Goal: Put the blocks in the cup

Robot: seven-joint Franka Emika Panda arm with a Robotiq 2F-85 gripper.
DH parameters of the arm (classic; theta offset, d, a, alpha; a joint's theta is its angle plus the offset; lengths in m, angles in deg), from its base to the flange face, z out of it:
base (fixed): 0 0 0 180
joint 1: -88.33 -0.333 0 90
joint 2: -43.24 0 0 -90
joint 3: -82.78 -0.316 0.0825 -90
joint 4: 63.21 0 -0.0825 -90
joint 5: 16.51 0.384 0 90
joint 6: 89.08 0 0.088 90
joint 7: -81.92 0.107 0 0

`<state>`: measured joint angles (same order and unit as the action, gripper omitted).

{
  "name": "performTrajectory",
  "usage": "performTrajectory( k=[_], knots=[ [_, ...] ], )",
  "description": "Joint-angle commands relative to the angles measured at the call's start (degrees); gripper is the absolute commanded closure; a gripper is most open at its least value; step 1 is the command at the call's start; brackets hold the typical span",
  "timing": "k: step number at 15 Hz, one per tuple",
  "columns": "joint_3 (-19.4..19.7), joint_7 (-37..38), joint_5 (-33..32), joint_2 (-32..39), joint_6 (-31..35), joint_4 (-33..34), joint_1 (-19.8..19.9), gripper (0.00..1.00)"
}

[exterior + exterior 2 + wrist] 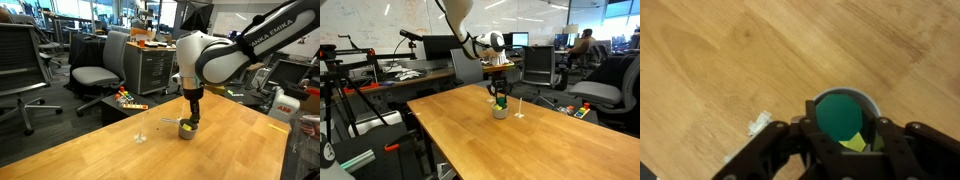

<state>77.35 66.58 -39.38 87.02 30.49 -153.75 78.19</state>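
1. The cup [872,102] stands on the counter [710,60] directly under the hand [843,128]. In the wrist view only its thin, pale, round rim shows as an arc.
2. In both exterior views the cup [186,129] [500,113] is a small, squat grey vessel near the middle of the counter.
3. A green block [838,112] fills most of the cup's mouth in the wrist view. It is dark green and matte, and its edges look soft in the blur.
4. A yellow block [854,143] lies inside the cup, showing as a bright corner just below the green block.
5. The hand is narrowed to the block's width. Its black fingers [800,135] sit on either side of the green block and appear clamped on it, at the cup's rim.
6. In an exterior view the hand [192,108] points straight down from the white arm [230,55], with its tips at the top of the cup.
7. The counter is light wood with a visible grain and a smooth, flat top.
8. A thin, pale stick on a small flat base stands upright near the cup, apart from it.
9. A small white scrap [760,123] lies on the wood beside the cup.
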Motion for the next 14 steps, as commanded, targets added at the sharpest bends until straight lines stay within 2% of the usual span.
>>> performTrajectory(
  k=[1, 2, 6, 9, 14],
  knots=[
    [0.39, 0.32, 1.23, 2.97, -3.72, 6.42, -1.29, 0.48],
    [0.39, 0.43, 1.36, 3.48, -4.46, 7.25, -1.44, 0.32],
    [0.38, 0.93, 1.75, 5.12, -6.55, 9.39, -1.96, 0.02],
    [0.06, 1.0, 2.97, 4.9, -7.56, 9.27, -1.82, 0.0],
    [0.07, 1.08, 2.63, -0.26, -7.09, 3.04, -1.39, 0.0]
  ],
)
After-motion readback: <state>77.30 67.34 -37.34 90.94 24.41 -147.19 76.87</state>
